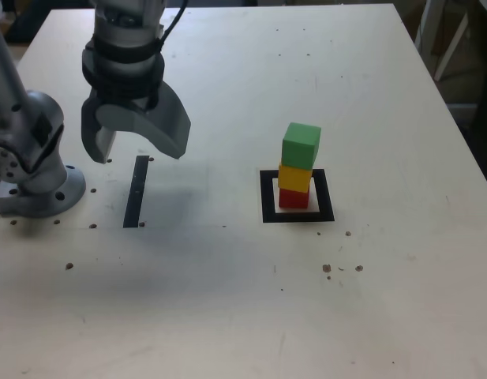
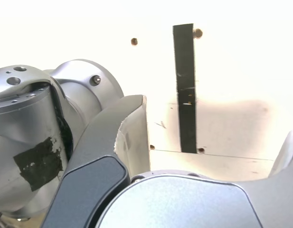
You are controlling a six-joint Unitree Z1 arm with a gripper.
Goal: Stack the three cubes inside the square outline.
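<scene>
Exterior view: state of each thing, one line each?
green cube: top of stack, sits slightly skewed.
yellow cube: middle, resting on red.
red cube: bottom, inside the outline.
square outline: flat on table, holds the stack.
tape strip: flat, bare.
tool: open, empty, above the strip, apart from the stack.

A pale table (image 1: 243,300) was seen, marked with small dark holes and specks, a cluster of them (image 1: 342,268) lying toward five o'clock. A straight black tape strip (image 1: 136,192) was laid on it toward nine o'clock. Pale uprights, perhaps furniture legs (image 1: 447,35), were glimpsed at two o'clock beyond the edge.
</scene>
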